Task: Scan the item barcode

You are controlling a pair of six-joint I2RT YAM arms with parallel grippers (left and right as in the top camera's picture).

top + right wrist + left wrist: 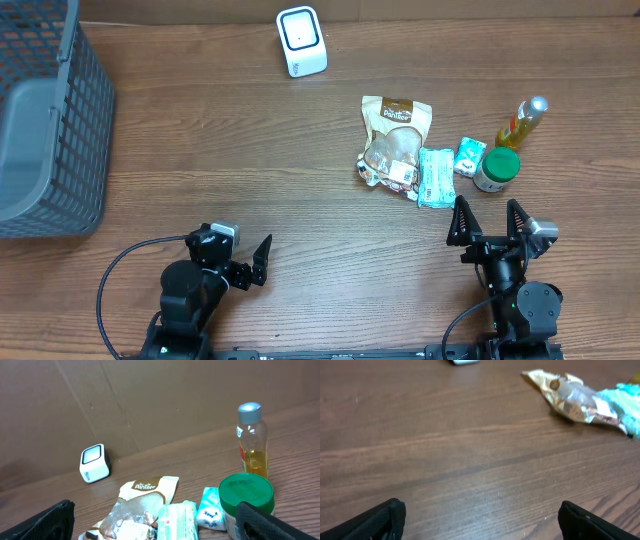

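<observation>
The white barcode scanner [301, 40] stands upright at the far middle of the table, also seen in the right wrist view as the scanner [94, 462]. Several items lie in a cluster at the right: a brown Pantree snack bag [396, 138], a long teal packet [435, 177], a small teal packet [470, 153], a green-lidded jar [497, 167] and a bottle of yellow liquid [524, 122]. My right gripper [487, 212] is open just in front of this cluster, holding nothing. My left gripper [245, 258] is open over bare wood at the near left, far from the items.
A grey mesh basket [55, 120] stands at the far left edge. In the left wrist view the snack bag [572, 400] lies well ahead to the right. A cardboard wall [150, 400] backs the table.
</observation>
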